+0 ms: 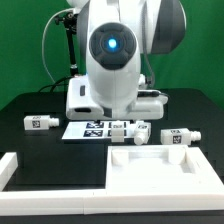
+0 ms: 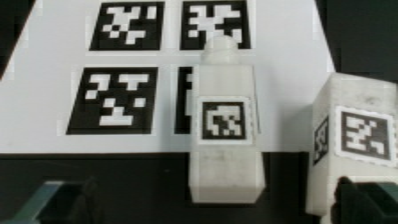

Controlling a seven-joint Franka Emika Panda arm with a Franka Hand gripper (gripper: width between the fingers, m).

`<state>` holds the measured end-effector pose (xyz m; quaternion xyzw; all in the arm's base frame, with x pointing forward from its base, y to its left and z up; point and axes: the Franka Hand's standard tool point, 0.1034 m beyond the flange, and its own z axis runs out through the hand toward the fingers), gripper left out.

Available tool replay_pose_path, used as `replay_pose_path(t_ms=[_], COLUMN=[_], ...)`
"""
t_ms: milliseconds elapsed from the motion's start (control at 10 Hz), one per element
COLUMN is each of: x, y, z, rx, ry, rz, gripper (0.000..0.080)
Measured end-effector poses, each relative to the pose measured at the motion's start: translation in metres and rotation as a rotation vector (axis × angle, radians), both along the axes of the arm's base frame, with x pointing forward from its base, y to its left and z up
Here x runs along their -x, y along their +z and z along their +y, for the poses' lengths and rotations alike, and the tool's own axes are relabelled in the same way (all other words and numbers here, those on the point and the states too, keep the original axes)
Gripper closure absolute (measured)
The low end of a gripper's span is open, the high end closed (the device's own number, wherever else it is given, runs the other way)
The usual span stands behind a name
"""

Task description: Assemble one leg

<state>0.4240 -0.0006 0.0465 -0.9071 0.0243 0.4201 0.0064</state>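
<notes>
**Arm pose.** The arm (image 1: 112, 60) is folded forward and down over the table (image 1: 40, 150), with its wrist above the marker board (image 1: 92, 130). In the exterior view the claw's dark fingertips show below the hand.

**Claw.** The claw (image 2: 208, 203) is spread wide and holds nothing. Its dark fingers (image 2: 54, 202) show only as blurred tips, one on each side.

**Below the claw.** The leg (image 2: 226, 130) lies flat in the gap between the fingers, touching neither. Its tag faces up, and its length runs away from the claw across the marker board.

**Beside the claw.** A second leg (image 2: 365, 125) lies at a slight angle to the first, at the board's edge and just ahead of one finger. That finger seems clear of it, though the blur leaves this uncertain.

**Exterior view only.** This view shows parts that the wrist view does not:
- A third leg (image 1: 178, 137) lies on the table past the second, well apart from the claw.
- A fourth leg (image 1: 38, 123) lies well apart on the opposite side.
- The large white panel (image 1: 150, 165) lies on the table in front of the legs.
</notes>
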Motion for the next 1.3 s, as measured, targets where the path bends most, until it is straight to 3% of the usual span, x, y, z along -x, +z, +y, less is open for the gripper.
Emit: replay_pose_path(t_ms=[400, 800, 1300], x=[-0.002, 0.019, 0.028], y=[-0.003, -0.014, -0.028], z=[0.0, -0.002, -0.001], rx=[-0.005, -0.004, -0.005], ry=[0.004, -0.001, 0.0], rz=[-0.012, 0.069, 0.045], gripper=[0.0151, 0.0151, 0.0151])
